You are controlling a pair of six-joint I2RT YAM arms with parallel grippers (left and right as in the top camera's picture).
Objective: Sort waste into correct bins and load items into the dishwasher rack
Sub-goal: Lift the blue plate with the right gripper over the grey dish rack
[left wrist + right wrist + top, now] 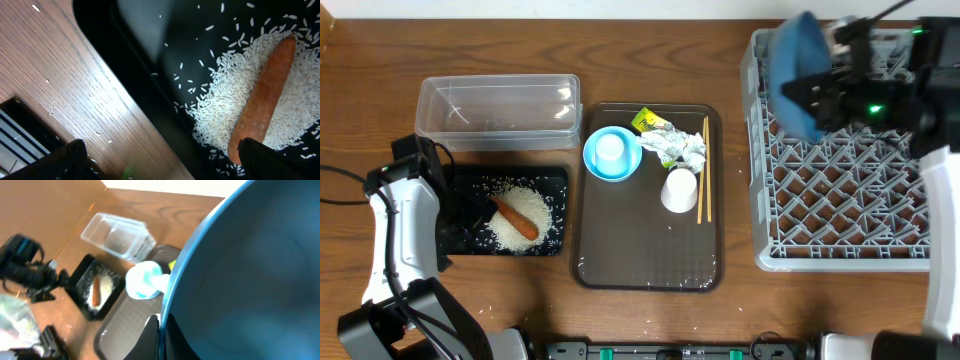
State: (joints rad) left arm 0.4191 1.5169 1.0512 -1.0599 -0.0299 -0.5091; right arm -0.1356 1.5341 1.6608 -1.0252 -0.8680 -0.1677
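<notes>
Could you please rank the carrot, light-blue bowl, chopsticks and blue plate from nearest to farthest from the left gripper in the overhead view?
From the left gripper, at the left edge of the black tray:
1. carrot, just right, in that tray.
2. light-blue bowl, upper left of the brown tray.
3. chopsticks, that tray's right side.
4. blue plate, far upper right.

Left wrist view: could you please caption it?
Carrot resting on rice in the black tray, left gripper open.

Orange carrot (pixel 263 105) lying on white rice (pixel 222 97) in black tray (pixel 150 85), wooden table (pixel 60 90) beside, fingers (pixel 272 160) apart.
</notes>
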